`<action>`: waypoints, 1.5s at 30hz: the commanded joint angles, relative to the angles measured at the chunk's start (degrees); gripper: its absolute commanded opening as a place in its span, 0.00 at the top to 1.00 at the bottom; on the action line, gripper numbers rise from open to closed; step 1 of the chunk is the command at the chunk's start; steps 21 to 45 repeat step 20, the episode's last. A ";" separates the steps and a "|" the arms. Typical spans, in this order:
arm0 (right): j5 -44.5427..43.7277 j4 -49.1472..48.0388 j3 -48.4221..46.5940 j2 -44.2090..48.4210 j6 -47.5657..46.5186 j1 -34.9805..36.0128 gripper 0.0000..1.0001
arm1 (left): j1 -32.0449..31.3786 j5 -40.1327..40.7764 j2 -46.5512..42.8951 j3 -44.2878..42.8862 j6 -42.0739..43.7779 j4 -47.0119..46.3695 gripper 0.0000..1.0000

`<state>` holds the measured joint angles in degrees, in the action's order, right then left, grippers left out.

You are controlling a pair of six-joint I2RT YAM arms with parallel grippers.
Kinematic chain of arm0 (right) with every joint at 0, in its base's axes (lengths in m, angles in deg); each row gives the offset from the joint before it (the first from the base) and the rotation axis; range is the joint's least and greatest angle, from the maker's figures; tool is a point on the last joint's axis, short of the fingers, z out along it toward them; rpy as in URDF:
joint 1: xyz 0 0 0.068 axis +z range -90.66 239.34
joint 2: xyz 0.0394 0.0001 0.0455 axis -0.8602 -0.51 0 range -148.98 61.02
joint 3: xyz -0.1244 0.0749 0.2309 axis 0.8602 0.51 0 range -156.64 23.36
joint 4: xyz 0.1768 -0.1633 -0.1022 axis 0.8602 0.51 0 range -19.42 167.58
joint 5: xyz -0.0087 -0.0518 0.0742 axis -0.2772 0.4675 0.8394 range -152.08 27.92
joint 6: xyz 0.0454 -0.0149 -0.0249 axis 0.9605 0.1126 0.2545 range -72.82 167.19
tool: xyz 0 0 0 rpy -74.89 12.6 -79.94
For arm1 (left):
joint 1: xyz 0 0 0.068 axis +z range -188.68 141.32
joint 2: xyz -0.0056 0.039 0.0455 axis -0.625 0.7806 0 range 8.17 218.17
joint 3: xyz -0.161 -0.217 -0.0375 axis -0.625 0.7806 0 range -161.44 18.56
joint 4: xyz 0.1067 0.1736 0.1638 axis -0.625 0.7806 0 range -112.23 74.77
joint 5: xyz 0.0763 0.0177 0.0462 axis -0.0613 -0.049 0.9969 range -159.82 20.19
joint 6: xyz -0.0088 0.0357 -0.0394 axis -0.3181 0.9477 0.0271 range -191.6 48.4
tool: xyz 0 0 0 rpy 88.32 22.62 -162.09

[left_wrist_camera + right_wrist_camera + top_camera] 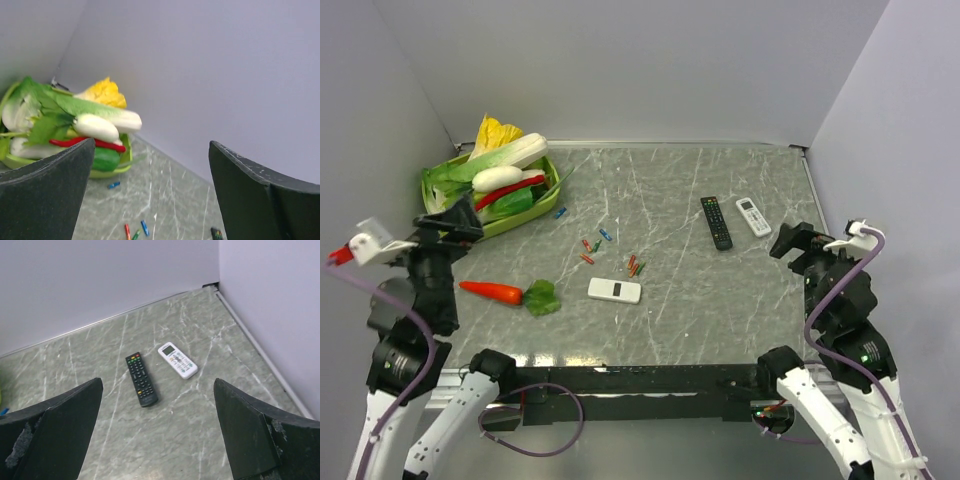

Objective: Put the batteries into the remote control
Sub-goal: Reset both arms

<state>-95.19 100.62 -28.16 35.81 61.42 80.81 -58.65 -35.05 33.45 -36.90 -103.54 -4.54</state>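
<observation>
On your table (720, 320), green vegetable basket (523, 221) far left, carrot (492, 291) near left, black remote (716, 222) beside white remote (753, 216) far right.

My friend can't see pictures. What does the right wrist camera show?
A black remote and a white remote lie apart, side by side, on a green marbled table near grey walls. The right arm's dark fingers frame the bottom corners, spread wide, holding nothing.

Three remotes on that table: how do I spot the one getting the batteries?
Start at the grey marble table and look near its middle, just below the scattered coloured batteries. The remote control there is short and white, lying alone crosswise; the black remote and buttoned white remote sit together far right.
</observation>
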 commanded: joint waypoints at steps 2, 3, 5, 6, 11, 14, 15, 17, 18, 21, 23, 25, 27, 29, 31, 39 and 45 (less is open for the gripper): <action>-2.32 -2.00 1.16 1.65 -4.30 -0.12 0.00 | 0.02 5.58 -1.81 1.67 2.68 -4.51 0.03; -2.23 -2.44 1.86 2.09 -4.83 -0.20 0.00 | 0.02 5.58 -1.81 1.50 1.89 -4.16 0.03; -2.05 -3.76 2.48 2.53 -5.01 -0.20 0.00 | 0.02 5.14 -1.20 1.23 1.10 -3.02 0.03; -1.71 -4.11 2.92 2.62 -4.84 -0.12 0.00 | -0.07 4.88 -0.59 0.71 0.40 -1.62 0.03; -0.65 -5.69 3.45 2.71 -4.74 -0.20 0.00 | 0.01 5.05 0.65 -0.52 -0.49 0.67 0.03; -0.91 -5.35 3.36 2.62 -5.45 -0.21 0.00 | 0.02 5.05 0.30 -0.09 -0.22 0.15 0.03; -0.91 -5.35 3.28 2.62 -5.62 -0.20 0.00 | -0.07 5.05 -0.05 0.35 -0.14 -0.03 0.03; -0.91 -5.08 3.28 2.89 -5.19 -0.12 0.00 | 0.02 6.01 -0.14 0.62 -1.01 -0.20 0.03; -0.82 -5.17 3.28 2.80 -5.19 -0.20 0.00 | 0.02 6.19 0.12 0.88 -1.10 -0.29 0.03; -0.65 -5.52 3.10 2.80 -5.27 -0.20 0.00 | 0.01 6.11 0.21 1.14 -1.10 -0.47 0.03; -0.65 -5.52 3.10 2.80 -5.27 -0.20 0.00 | 0.01 6.11 0.21 1.14 -1.10 -0.47 0.03; -0.65 -5.52 3.10 2.80 -5.27 -0.20 0.00 | 0.01 6.11 0.21 1.14 -1.10 -0.47 0.03; -0.65 -5.52 3.10 2.80 -5.27 -0.20 0.00 | 0.01 6.11 0.21 1.14 -1.10 -0.47 0.03; -0.65 -5.52 3.10 2.80 -5.27 -0.20 0.00 | 0.01 6.11 0.21 1.14 -1.10 -0.47 0.03; -0.65 -5.52 3.10 2.80 -5.27 -0.20 0.00 | 0.01 6.11 0.21 1.14 -1.10 -0.47 0.03; -0.65 -5.52 3.10 2.80 -5.27 -0.20 0.00 | 0.01 6.11 0.21 1.14 -1.10 -0.47 0.03; -0.65 -5.52 3.10 2.80 -5.27 -0.20 0.00 | 0.01 6.11 0.21 1.14 -1.10 -0.47 0.03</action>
